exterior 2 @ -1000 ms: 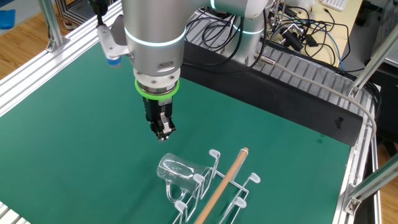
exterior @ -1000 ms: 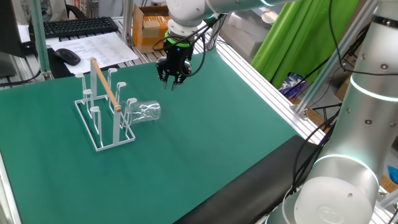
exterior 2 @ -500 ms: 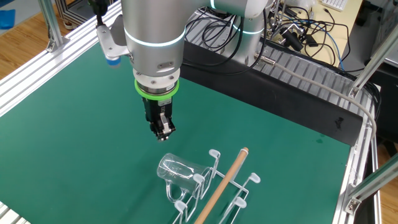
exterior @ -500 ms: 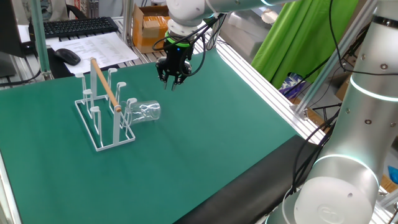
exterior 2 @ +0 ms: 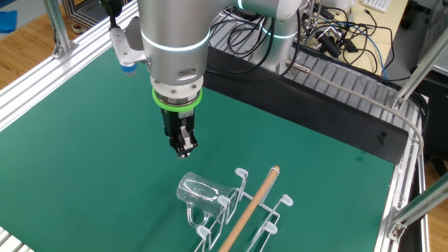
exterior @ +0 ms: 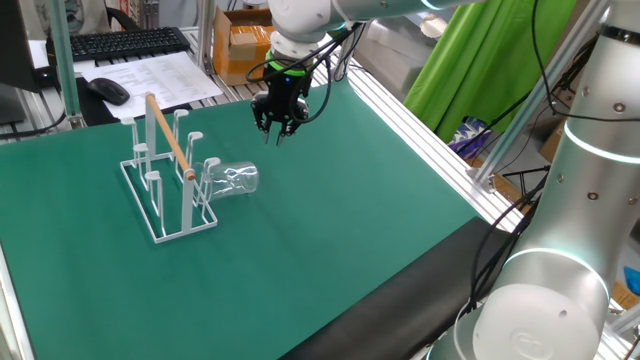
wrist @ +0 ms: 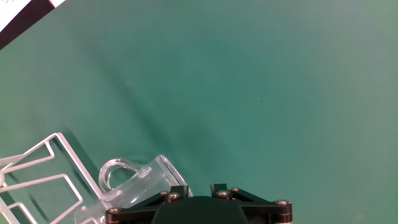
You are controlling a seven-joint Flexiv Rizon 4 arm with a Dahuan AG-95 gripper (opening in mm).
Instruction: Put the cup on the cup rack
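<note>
The cup [exterior: 232,180] lies on its side by the cup rack [exterior: 165,175]; the claw [exterior: 279,133], nearly clenched and empty, should retreat upward.

The silver arm reaches out over the middle of the table's green mat, its wrist turned so the black gripper [exterior: 279,130] [exterior 2: 184,148] points straight down, well above the surface. Its two fingers stand close together, nothing between them.
</note>
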